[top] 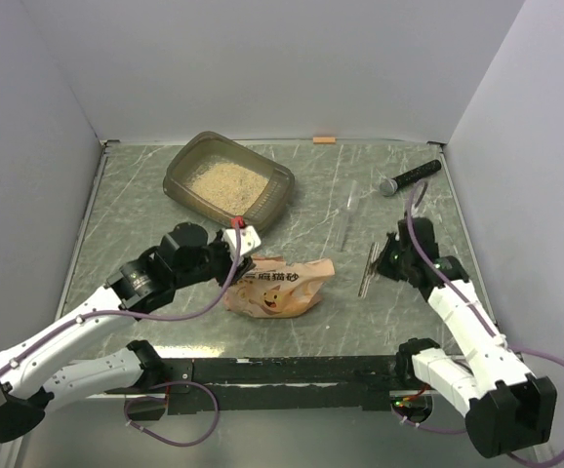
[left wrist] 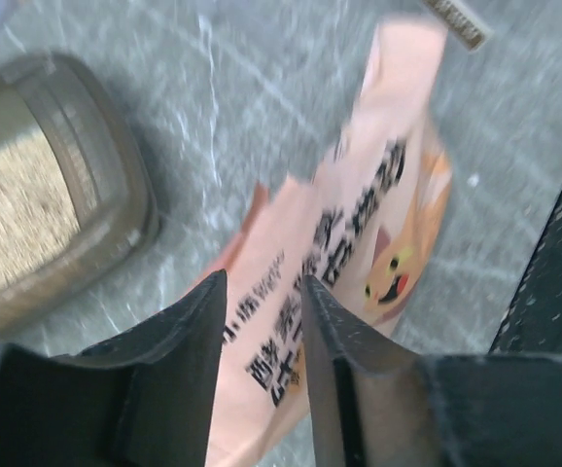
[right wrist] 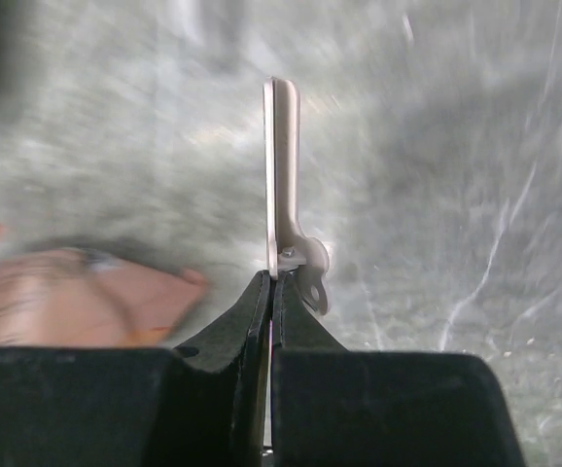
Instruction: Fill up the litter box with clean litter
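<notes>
Left gripper (left wrist: pixel 262 284) half open, empty, over the pouch (left wrist: pixel 378 195); I see right gripper (right wrist: pixel 271 280) shut against a metal strip (right wrist: pixel 281 165)

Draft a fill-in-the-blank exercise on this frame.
1. The beige litter lies inside the ____.
2. The orange-pink pouch lies on the ____.
3. The right hand is ____ on a thin metal tool.
4. The left hand, near the pouch, is ____.
Missing: litter box; table; shut; open.

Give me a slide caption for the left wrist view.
Left gripper open over the pouch; litter box holds litter.
</notes>
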You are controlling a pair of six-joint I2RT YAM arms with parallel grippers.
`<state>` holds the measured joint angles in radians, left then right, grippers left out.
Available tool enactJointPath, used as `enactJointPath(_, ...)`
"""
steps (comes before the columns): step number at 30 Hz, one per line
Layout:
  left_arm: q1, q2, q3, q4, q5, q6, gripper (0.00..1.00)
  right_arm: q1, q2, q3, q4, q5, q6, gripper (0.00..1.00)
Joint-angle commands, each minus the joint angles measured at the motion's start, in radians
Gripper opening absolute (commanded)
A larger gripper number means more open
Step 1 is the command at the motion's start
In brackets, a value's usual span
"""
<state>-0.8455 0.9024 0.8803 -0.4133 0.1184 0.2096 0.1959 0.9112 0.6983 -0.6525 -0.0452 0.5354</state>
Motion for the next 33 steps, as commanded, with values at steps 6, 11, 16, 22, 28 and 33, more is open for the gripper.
enactJointPath(6, 0.003, 0.039, 0.247, -0.045, 0.121, -0.139, 0.49, 0.163, -0.038, 0.42, -0.068, -0.102, -0.212, 0.0)
enactJointPath(11, 0.035, 0.05, 0.258, 0.059, 0.246, -0.32, 0.49, 0.281, 0.014, 0.602, -0.049, -0.356, -0.273, 0.0)
enactJointPath(16, 0.175, 0.035, 0.195, 0.279, 0.508, -0.572, 0.46, 0.355, 0.048, 0.662, 0.005, -0.505, -0.29, 0.0)
enactJointPath(22, 0.345, 0.015, 0.037, 0.631, 0.771, -0.901, 0.42, 0.413, 0.057, 0.668, 0.091, -0.588, -0.298, 0.0)
enactJointPath(28, 0.376, 0.007, -0.102, 1.022, 0.851, -1.146, 0.44, 0.49, 0.094, 0.687, 0.103, -0.555, -0.321, 0.0)
enactJointPath(33, 0.382, 0.001, -0.17, 1.215, 0.846, -1.256, 0.44, 0.534, 0.129, 0.682, 0.129, -0.521, -0.298, 0.0)
